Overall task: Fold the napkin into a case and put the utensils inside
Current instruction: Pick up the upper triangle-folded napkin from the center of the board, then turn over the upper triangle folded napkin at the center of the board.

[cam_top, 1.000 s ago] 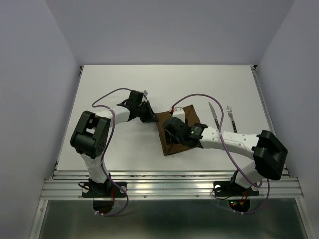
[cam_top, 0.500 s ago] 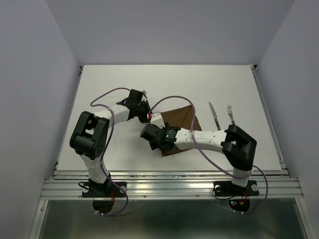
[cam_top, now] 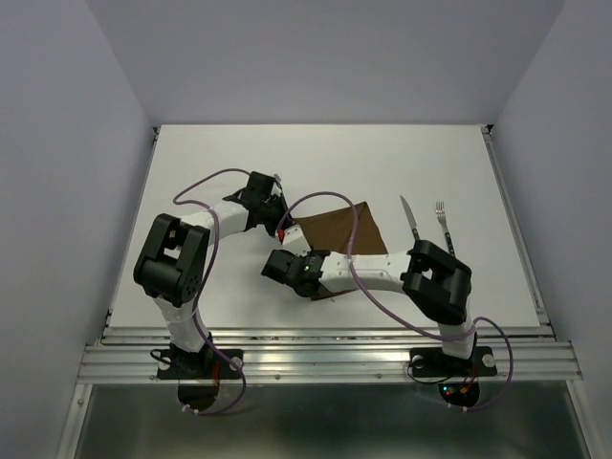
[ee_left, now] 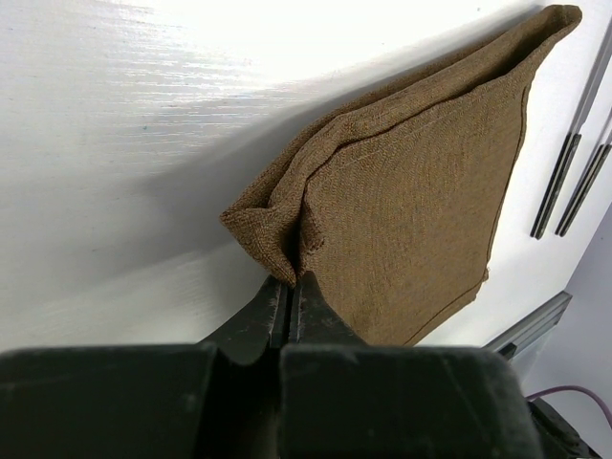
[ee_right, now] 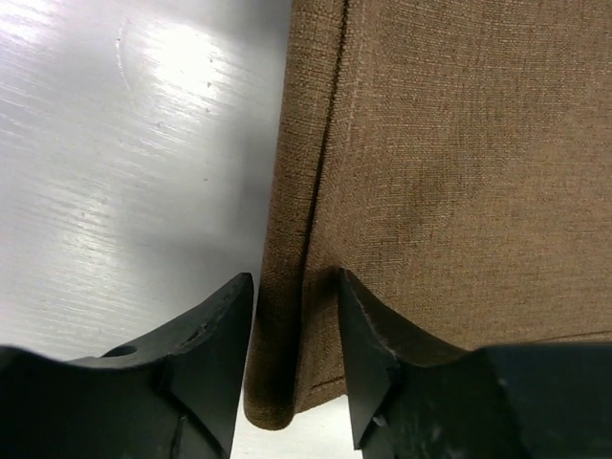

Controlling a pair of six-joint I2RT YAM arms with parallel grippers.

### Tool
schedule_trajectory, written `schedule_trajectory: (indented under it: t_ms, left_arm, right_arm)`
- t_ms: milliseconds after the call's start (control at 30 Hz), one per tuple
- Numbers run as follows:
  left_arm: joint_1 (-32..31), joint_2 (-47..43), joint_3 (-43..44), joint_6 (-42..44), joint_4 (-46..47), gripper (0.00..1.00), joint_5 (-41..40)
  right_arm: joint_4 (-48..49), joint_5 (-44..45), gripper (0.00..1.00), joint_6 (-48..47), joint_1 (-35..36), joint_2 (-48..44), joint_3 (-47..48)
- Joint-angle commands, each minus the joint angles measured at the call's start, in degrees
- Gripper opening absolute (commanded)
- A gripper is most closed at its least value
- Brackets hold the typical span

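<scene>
Napkin (cam_top: 340,232), dark brown and folded into a flat rectangular shape, lies near the middle of the white counter (cam_top: 210,163). At its 9 o'clock corner the left gripper (ee_left: 290,279) has its fingers pressed together, pinching a bunched tip of the cloth, which puckers just above them. The right gripper (ee_right: 295,282) sits at the napkin's 7 o'clock end, close to the near corner. Its fingers (ee_right: 215,335) stand apart on either side of the folded edge, one over bare counter and the other over the cloth. They are not yet squeezing the fold. At the napkin's 3 o'clock a silver knife (cam_top: 409,218) and a fork (cam_top: 444,225) lie side by side on the counter, apart from each other and clear of the cloth, tips towards 12 o'clock.
</scene>
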Motion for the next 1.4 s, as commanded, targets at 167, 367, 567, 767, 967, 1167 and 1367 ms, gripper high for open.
schedule_trajectory:
  t_ms: [167,367,567,767,967,1167,1367]
  left_arm:
    - [0.0,-2.2,1.4,0.4,1.0,0.0,0.8]
    - [0.0,-2.4,1.6,0.3,1.3,0.0,1.3]
    - [1.2,-4.2,1.0,0.8,1.1,0.0,1.4]
    - [5.2,-6.5,0.8,2.1,0.1,0.0,2.2]
    - [17.6,-12.0,3.1,7.6,-8.8,0.0,0.3]
    - [30.6,-18.1,13.9,14.4,-21.5,0.0,-8.6]
    - [34.7,-23.7,29.6,16.8,-31.6,0.0,-25.9]
  right_arm:
    - [-3.4,6.1,0.24,3.2,0.6,1.7,4.2]
    - [-4.3,6.8,0.07,4.3,1.1,1.6,5.1]
    - [-4.3,6.2,0.01,3.9,2.2,1.0,7.0]
    - [-2.3,1.5,0.01,0.1,3.5,2.9,13.8]
    - [1.1,-8.1,0.01,-3.4,4.7,10.0,28.8]
    - [9.0,-24.4,0.01,-6.7,4.7,18.6,48.2]
    - [19.3,-35.2,0.01,-6.9,4.7,18.5,53.0]
